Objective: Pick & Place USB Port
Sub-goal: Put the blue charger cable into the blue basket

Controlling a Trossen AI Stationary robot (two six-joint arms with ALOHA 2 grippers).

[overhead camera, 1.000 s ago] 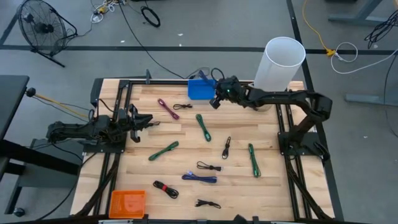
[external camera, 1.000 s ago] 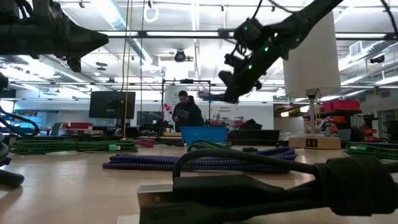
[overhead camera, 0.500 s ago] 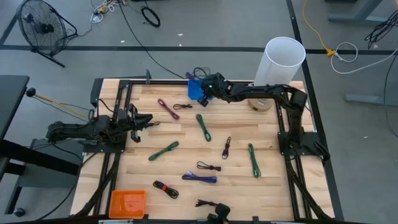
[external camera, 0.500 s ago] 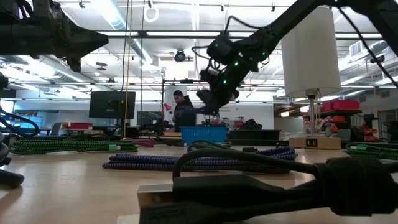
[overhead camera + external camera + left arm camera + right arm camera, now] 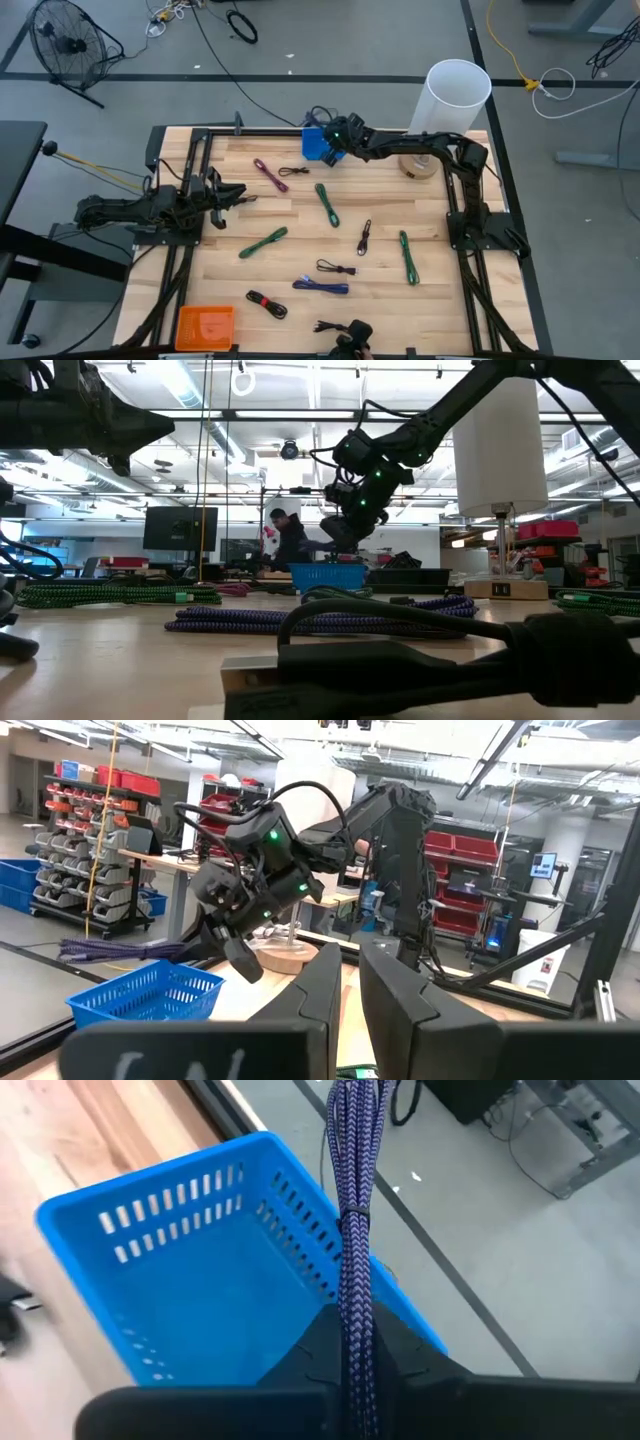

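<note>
High view – right gripper: you have it reaching across the far edge of the table, right over the blue basket.
High view – left gripper: parked high above the table at its left side, well away from the basket.
High view – table: loose cables lie spread on the wood, among them a green cable, a second green cable, a magenta cable and a purple cable; an orange tray sits at the near left corner and a white cylinder at the far right.
Low view – right gripper: it hangs just above the blue basket; a person stands in the room behind.
Left wrist view – left gripper: your two dark fingers stand nearly together with a thin gap and nothing between them; beyond them you see the right gripper over the blue basket.
Right wrist view – right gripper: jaws clenched on a purple braided USB cable, which runs straight away from the fingers.
Right wrist view – blue basket: directly under the held cable, its inside showing bare.
</note>
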